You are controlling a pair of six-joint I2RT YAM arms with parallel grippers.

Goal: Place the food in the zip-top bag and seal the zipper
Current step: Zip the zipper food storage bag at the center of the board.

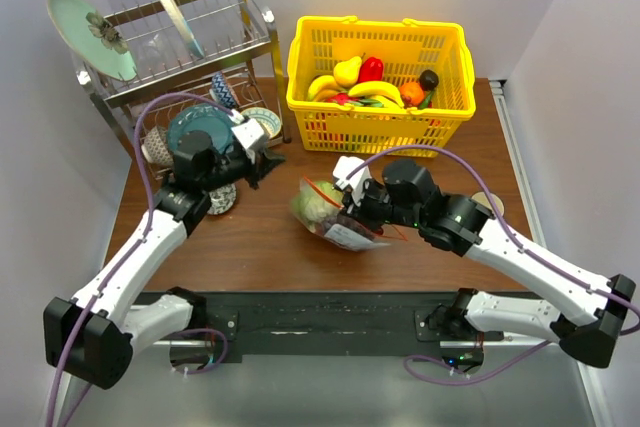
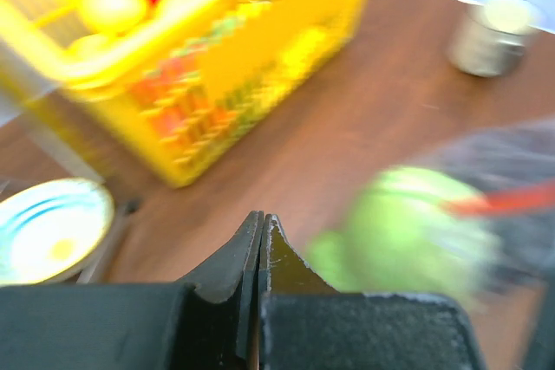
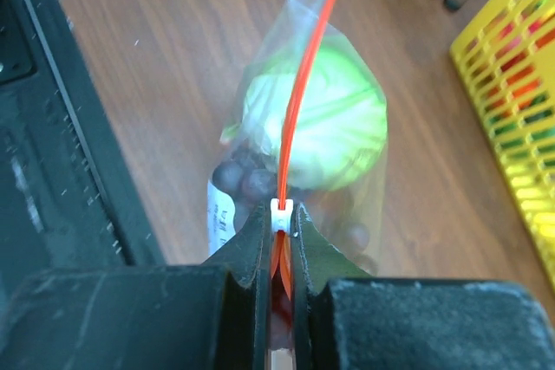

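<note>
Clear crinkly bag (image 1: 330, 215) is held up over the brown surface (image 1: 260, 247), stuffed with a round green piece (image 3: 316, 119) and some dark grapes (image 3: 244, 181). Its red-orange zipper (image 3: 302, 93) runs straight along the top edge, small white slider (image 3: 279, 214) partway along.

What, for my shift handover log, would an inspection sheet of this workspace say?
Surface: brown wooden table, bare at the near edge.
Job's things: bag is held up over mid-table, holding a green piece and dark grapes; I can't tell whether the zipper is sealed.
Clutter: yellow basket of fruit; rack with plates; metal cup.
Grippers: left gripper shut, empty, away from the bag; right gripper shut on the zipper.
Cables: purple cables loop along both arms; no snag seen.
Surroundings: pale walls; nothing else seen.
</note>
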